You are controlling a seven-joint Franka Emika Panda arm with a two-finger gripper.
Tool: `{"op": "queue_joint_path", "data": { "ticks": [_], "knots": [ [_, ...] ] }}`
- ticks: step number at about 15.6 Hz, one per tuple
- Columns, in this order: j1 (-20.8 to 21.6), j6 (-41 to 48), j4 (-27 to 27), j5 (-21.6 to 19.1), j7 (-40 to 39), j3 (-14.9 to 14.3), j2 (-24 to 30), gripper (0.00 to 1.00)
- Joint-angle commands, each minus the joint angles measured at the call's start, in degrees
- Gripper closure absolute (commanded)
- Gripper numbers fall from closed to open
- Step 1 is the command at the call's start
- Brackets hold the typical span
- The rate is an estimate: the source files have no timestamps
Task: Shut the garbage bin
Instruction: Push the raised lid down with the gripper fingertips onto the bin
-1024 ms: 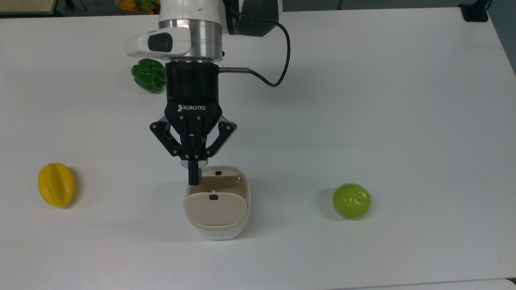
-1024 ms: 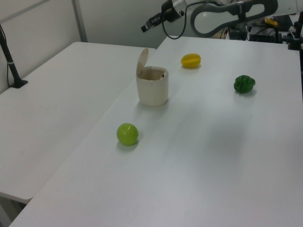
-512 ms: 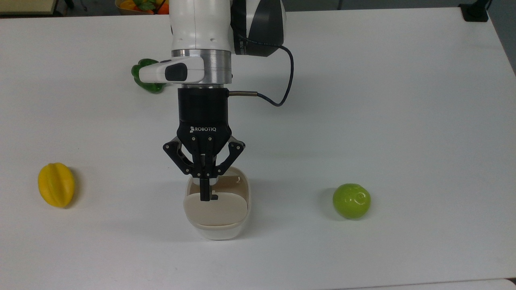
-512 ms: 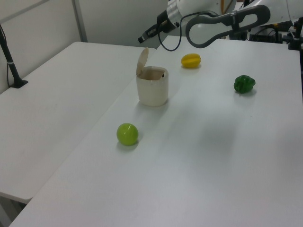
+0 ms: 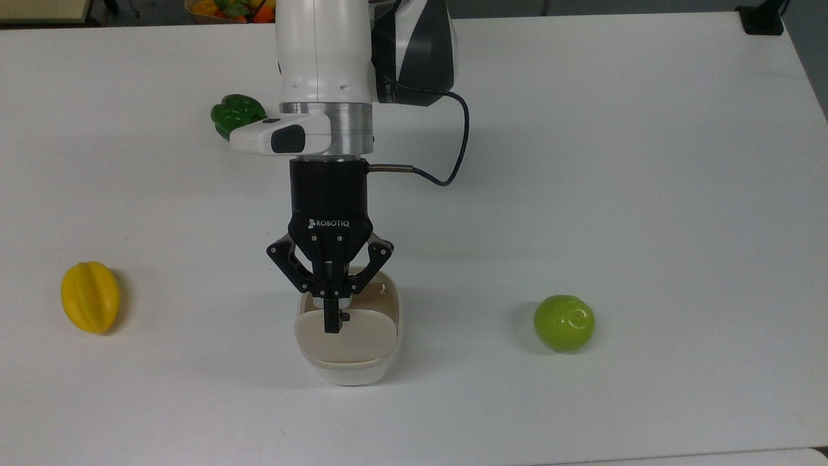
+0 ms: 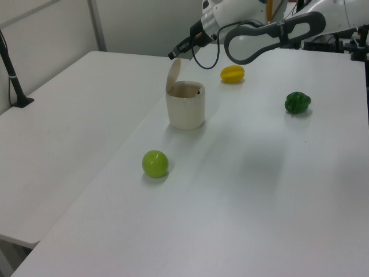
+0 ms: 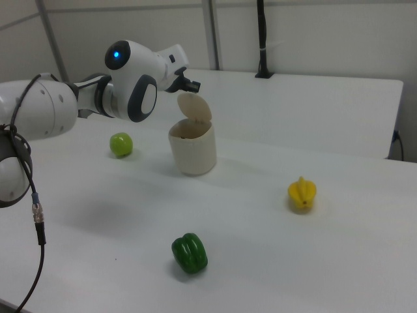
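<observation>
- Since a second ago the gripper has travelled toward the bottom of the top view, from the bin's far rim to the raised lid; the fruits and the bin have not shifted.
- Its fingers are pressed together with nothing between them, the tip just at the lid's top edge beside the small black button.
- One garbage bin stands near the table centre, white-bodied, its beige lid hinged up and open.
- One green bell pepper, one yellow starfruit and one green apple lie well apart from each other and from the bin.
- The top view alone shows a bowl of mixed produce at its upper edge, and the cable looping off the wrist.
- The left view shows the lid standing nearly upright at the bin's rim, and the open cavity beneath it.
- The right view shows the arm's blue status light and the lid's inner face, with the gripper just above it.
- Whether the fingertip actually touches the lid cannot be told.
</observation>
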State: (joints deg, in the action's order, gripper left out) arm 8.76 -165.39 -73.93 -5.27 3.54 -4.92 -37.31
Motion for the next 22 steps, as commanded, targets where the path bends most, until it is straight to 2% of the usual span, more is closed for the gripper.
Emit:
{"op": "queue_joint_path", "data": {
  "ticks": [1,5,9,15,22],
  "knots": [
    [-0.06,-0.29,0.19,-0.09,-0.82,-0.44,0.13,1.0],
    [-0.67,3.65,-0.95,-0.18,-0.82,-0.44,2.24,1.0],
    [-1.29,15.59,-1.22,-0.8,-3.27,-0.27,5.23,1.0],
    [-1.11,27.3,-1.22,-2.03,-5.82,0.44,5.41,1.0],
    [-0.94,31.62,-3.5,-2.64,-7.58,0.44,5.14,1.0]
  ]
}}
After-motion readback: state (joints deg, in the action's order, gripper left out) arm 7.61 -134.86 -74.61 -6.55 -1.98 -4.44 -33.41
